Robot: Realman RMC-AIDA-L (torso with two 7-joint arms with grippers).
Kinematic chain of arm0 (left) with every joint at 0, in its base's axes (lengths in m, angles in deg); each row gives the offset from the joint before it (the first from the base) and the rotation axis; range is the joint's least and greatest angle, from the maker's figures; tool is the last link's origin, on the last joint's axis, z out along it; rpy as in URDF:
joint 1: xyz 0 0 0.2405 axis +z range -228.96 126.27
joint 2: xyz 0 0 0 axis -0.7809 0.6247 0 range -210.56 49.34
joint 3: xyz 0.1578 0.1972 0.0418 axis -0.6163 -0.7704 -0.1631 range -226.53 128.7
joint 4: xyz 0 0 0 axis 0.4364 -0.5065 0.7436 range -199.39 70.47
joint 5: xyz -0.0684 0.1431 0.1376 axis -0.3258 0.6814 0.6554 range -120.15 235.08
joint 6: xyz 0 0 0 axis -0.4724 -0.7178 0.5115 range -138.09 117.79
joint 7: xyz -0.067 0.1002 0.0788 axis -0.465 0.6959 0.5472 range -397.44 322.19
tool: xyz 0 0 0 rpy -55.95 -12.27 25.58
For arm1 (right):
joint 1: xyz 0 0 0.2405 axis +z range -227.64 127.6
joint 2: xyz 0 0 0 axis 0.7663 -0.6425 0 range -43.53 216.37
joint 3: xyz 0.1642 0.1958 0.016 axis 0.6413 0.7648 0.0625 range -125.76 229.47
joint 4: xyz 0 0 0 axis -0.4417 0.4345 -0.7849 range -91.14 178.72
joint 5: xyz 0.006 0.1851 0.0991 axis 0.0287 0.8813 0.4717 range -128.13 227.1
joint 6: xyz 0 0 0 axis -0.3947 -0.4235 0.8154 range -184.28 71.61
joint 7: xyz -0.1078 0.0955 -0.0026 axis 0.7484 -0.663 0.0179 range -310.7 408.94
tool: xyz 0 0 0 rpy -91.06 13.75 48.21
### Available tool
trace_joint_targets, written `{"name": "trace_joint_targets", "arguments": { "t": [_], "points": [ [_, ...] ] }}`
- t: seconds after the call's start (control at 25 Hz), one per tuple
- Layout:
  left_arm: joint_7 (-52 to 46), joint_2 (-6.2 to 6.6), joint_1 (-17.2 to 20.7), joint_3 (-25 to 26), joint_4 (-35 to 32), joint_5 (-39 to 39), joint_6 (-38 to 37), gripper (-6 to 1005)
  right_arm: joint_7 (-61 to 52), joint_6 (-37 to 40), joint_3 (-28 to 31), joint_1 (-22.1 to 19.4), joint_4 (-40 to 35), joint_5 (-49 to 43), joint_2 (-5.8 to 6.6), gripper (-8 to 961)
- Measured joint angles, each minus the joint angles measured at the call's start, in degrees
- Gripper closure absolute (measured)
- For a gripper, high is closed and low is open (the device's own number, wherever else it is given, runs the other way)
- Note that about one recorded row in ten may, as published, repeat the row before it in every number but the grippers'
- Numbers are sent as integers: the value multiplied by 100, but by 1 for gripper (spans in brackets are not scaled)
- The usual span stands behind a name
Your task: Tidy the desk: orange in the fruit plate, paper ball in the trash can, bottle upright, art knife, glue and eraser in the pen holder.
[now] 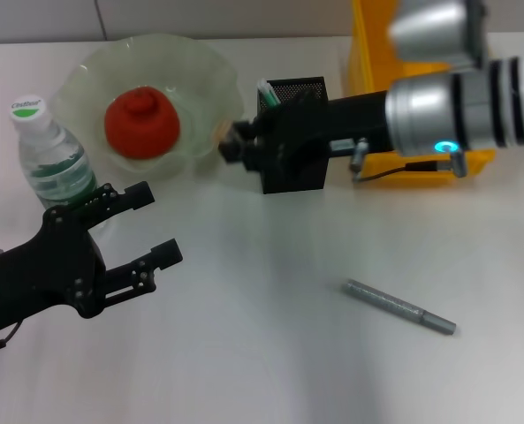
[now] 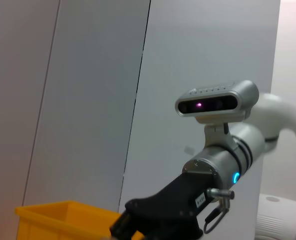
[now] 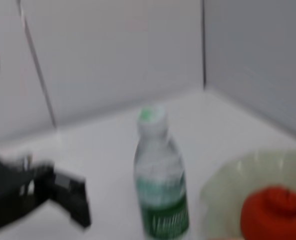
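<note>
**Where my three cameras look**

My head camera looks down on the desk from above. My left wrist camera faces up and rightward, catching my right arm (image 2: 207,185). My right wrist camera, low, faces left; it shares the bottle (image 3: 160,192) (image 1: 54,155) with the head view.

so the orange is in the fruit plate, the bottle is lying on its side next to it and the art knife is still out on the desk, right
Not quite. The bottle is standing upright, cap up, beside the fruit plate, not lying down; the head view shows it, and the right wrist view agrees. The rest holds: the orange sits in the fruit plate and the art knife lies out on the desk.
</note>
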Motion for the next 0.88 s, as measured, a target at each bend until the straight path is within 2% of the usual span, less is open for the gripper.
{"name": "trace_joint_targets", "arguments": {
  "t": [0.28,0.32,0.52,0.88],
  "points": [
    [0,-8,-6,0,1,0,0,211,2842,-17,470,-121,2145,2938,12,685],
    [0,-9,-6,0,1,0,0,211,3579,-19,479,-156,2462,3389,12,686],
    [0,-9,-29,0,42,0,5,212,4610,-84,483,-228,2963,4021,4,686],
    [31,-9,-28,0,78,0,10,212,4846,-349,622,-227,3237,4166,17,686]
  ]
}}
